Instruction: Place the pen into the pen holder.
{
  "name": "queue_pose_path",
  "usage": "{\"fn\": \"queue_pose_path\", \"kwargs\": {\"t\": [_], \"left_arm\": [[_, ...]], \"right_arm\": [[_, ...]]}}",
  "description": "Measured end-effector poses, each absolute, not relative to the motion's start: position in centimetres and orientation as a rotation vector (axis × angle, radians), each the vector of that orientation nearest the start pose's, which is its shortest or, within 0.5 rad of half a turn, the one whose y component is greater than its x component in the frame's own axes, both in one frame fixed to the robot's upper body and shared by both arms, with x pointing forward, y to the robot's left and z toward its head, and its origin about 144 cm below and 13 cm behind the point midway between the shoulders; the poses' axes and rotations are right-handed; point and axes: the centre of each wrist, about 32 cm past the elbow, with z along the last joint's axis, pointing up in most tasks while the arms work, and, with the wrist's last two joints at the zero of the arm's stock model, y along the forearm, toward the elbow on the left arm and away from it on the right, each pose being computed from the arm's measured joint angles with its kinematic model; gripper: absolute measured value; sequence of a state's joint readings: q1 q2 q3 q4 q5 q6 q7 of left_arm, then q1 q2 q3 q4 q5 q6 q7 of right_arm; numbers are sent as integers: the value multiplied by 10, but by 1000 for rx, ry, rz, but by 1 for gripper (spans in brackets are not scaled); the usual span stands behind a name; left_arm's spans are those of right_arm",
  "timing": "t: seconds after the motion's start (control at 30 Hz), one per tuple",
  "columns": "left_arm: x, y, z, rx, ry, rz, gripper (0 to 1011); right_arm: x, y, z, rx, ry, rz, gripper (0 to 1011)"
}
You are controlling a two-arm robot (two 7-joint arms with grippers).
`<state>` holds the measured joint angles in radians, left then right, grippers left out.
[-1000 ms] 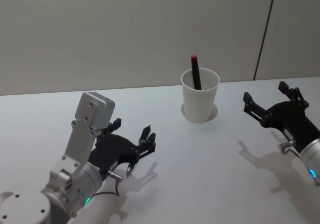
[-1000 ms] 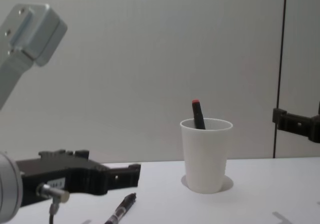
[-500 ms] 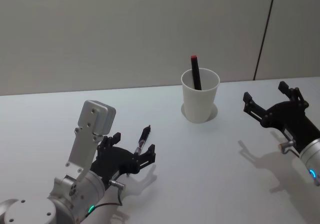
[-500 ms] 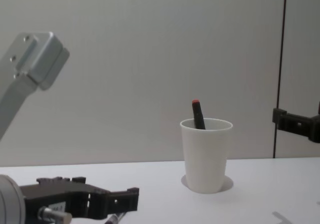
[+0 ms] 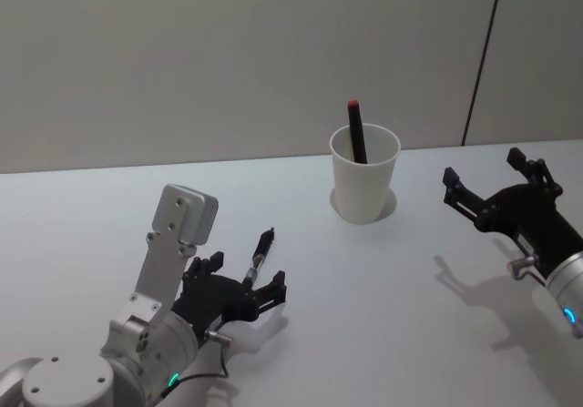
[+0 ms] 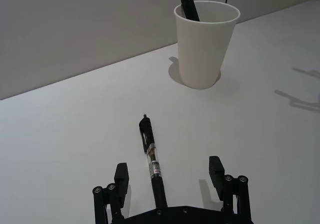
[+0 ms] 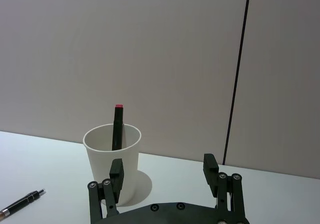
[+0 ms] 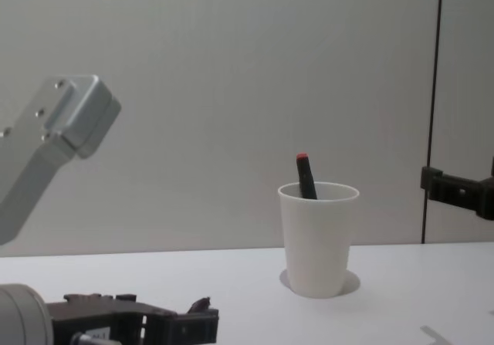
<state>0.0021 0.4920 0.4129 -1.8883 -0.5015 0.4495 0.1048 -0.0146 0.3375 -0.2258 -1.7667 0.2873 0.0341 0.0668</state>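
Overhead, from the head view, the left gripper point(image 5: 248, 278) sits low over the white counter point(image 5: 383, 316) with its fingers point(image 5: 278, 285) spread wide. The pen point(image 5: 260, 254) lies flat on the counter in the gap between them. Its far end reaches out past the fingertips, toward the pen holder point(image 5: 364, 184). The holder, a white paper cup, stands upright well beyond the fingertips, with a black marker point(image 5: 354, 132) with a red end leaning inside it. The right gripper point(image 5: 487, 175) hangs off to the cup's other side, apart from it, fingers wide and holding nothing.

From the left wrist view, the pen runs lengthwise between the two fingers, closer to one than the other and touching neither. Its near end passes under the gripper body, and its tip points out beyond the fingertips toward the cup.

From the right wrist view, the right gripper's fingers stand wide. The pen holder shows beyond them, partly behind one finger, and the pen lies on the counter far outside their span.

From the chest view, the left gripper's dark fingers sit at counter level. The cup stands upright farther back, well clear of them. One right-gripper finger juts in above counter height, level with the cup's rim and apart from the cup.
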Motion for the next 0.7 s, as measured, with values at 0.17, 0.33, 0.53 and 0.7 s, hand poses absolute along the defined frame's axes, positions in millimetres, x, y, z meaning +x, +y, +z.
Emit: {"fn": "queue_pose_path", "kwargs": {"t": [0.17,0.33,0.53,0.7], "left_arm": [[421,210,1201,330,238,1141,1001],[423,210,1201,348,251,1141,1001],[427,210,1203,372,269,1141,1001],[432,211,1205,391,281,1137,1001]], "right_arm": [[443,-237,1189,26,-75,-1230,1002],[443,-237,1189,26,-75,-1230,1001],[443,-237,1189,26,-75,-1230,1002],[443,-237,1189,26,-75,-1230,1002]]}}
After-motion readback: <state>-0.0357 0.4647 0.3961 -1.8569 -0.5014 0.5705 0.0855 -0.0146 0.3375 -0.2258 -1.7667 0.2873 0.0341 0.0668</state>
